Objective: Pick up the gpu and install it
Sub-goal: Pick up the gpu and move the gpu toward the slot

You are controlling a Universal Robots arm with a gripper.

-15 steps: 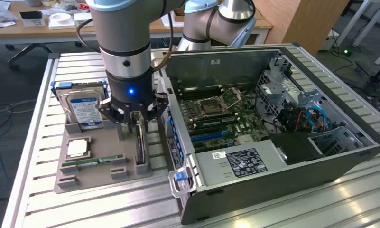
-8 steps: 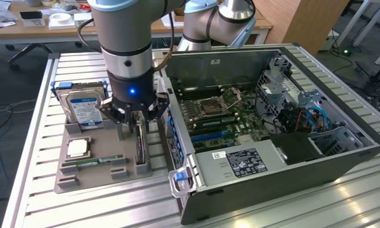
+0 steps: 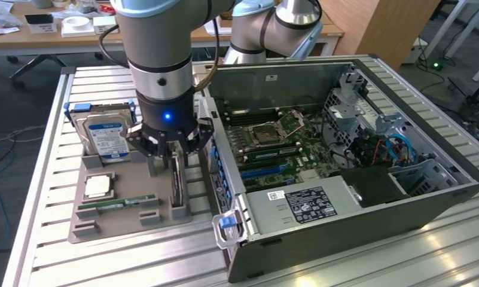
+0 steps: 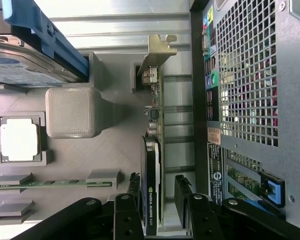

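The gpu (image 3: 177, 186) stands on its long edge in a slot of the grey parts holder (image 3: 119, 226), just outside the open computer case (image 3: 343, 149). In the wrist view the gpu (image 4: 151, 170) is a dark card with a silvery end bracket (image 4: 158, 49) at its far end. My gripper (image 3: 174, 162) hangs straight over it. The gripper (image 4: 159, 197) is open, with one black finger (image 4: 134, 200) close against one face of the card and the other finger (image 4: 182, 196) a small gap off the other face.
The holder also carries a hard drive (image 3: 105, 139) with a blue-white label, a processor (image 3: 98, 187) and a green memory stick (image 3: 115, 204). The case's motherboard (image 3: 279, 143) lies exposed, with blue slots (image 3: 263, 170). The case wall (image 4: 250, 100) runs close beside the card.
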